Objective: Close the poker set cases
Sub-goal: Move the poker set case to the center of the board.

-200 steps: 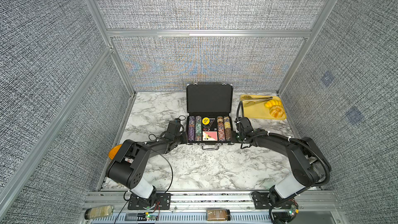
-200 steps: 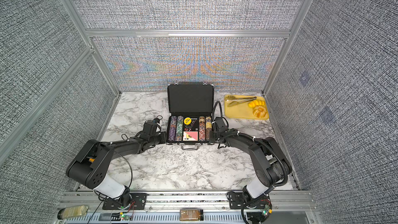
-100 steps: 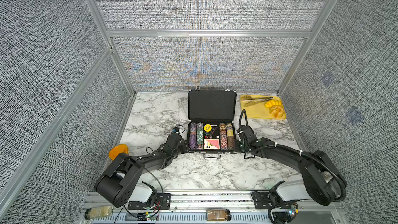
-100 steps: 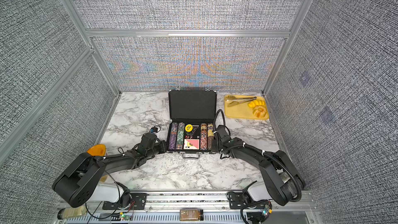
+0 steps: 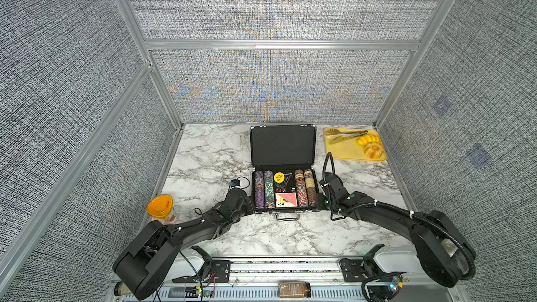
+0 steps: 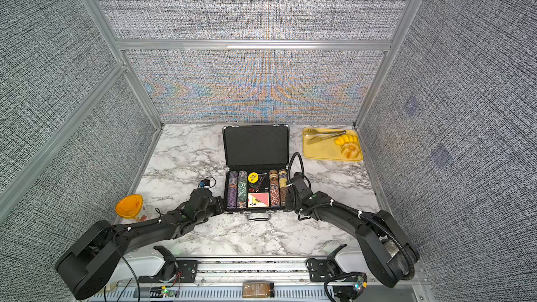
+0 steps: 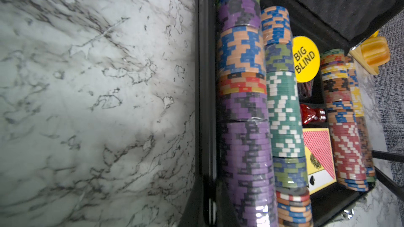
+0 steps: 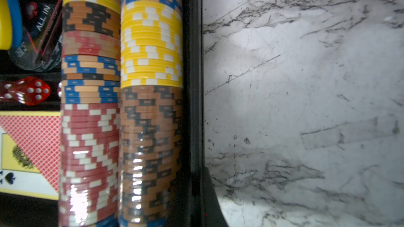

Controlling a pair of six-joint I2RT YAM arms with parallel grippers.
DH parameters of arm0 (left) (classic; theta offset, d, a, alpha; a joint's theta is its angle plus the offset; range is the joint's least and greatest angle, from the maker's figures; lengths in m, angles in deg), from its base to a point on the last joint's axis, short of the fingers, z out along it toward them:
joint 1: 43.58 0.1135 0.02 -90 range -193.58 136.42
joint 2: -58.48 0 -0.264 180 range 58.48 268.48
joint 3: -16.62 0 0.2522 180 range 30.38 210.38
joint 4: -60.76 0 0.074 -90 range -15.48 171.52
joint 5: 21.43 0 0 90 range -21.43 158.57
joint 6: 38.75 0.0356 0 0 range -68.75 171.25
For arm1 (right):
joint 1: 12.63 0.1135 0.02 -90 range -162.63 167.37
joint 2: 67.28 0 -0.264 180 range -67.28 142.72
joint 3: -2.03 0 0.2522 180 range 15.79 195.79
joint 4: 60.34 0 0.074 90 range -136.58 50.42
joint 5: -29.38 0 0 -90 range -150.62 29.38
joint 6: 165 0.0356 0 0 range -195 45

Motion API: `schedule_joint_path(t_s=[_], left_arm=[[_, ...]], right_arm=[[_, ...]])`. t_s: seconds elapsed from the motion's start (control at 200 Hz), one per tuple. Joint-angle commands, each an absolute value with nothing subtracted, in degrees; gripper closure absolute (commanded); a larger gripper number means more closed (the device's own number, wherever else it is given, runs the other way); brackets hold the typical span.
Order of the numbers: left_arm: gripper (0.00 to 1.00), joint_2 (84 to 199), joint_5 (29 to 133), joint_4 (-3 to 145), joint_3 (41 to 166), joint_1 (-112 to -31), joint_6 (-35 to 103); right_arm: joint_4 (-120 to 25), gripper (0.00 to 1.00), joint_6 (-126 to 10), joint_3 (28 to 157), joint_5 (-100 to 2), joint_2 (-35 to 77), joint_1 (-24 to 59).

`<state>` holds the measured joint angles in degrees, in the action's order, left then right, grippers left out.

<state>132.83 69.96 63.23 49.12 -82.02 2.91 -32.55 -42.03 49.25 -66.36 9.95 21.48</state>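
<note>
The case lies open in the middle of the surface, lid upright, chips showing. The left end effector and right end effector are clenched on the base's two sides, likely bracing it so the lid can swing down
</note>
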Motion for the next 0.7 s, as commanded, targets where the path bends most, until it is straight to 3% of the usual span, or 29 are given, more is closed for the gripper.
schedule_joint_path(t_s=[0.0, 0.22, 0.395, 0.695], left_arm=[[1.0, 138.55, 84.19, 98.33, 51.05, -83.1, 3.31], [1.0, 140.47, 85.7, 96.86, 51.49, -83.28, 3.29], [1.0, 140.19, 86.32, 96.96, 50.71, -84.13, 2.42], [1.0, 128.72, 82.52, 103.68, 45.56, -86.59, -6.99]], right_arm=[[-8.21, 1.0, -38.28, 48.42, -53.83, 10.42, 22.21], [-7.06, 1.0, -35.39, 45.58, -53.61, 5.64, 22.57], [-5.87, 1.0, -37.35, 47.69, -56.48, 7.91, 22.28], [-9.04, 1.0, -35.77, 47.92, -53.69, 9.48, 25.64]])
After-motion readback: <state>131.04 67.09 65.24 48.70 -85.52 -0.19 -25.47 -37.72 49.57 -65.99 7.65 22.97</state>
